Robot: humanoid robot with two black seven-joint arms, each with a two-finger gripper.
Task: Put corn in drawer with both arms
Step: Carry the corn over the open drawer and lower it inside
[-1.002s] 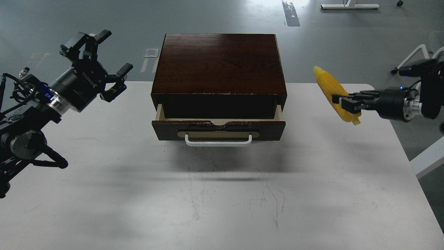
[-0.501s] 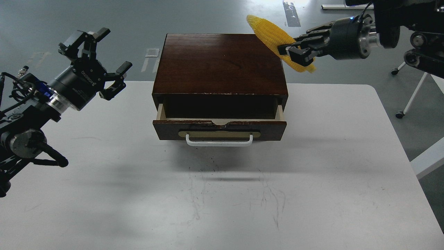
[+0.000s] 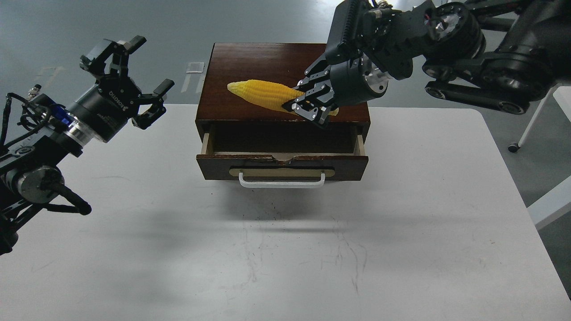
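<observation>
Yellow and plastic-looking, the corn [image 3: 266,94] hangs above the dark wooden top of the cabinet [image 3: 281,71], lying nearly level with its tapered tip toward the left. The right gripper [image 3: 312,103] has its black fingers clenched around the cob's thicker end, just over the cabinet's front right part. Its arm reaches in from the upper right corner of the view.

Below the cob, the drawer [image 3: 282,161] stands pulled out toward the near side of the white table [image 3: 312,249], showing pale inner sides and a chipped top edge. Its white handle [image 3: 282,181] faces the table's front edge. I cannot see the drawer floor clearly; the inside is dark.

Over by the table's far left corner, the left gripper [image 3: 129,87] is raised clear of the surface with its fingers spread wide, grasping nothing, well apart from the cabinet.
</observation>
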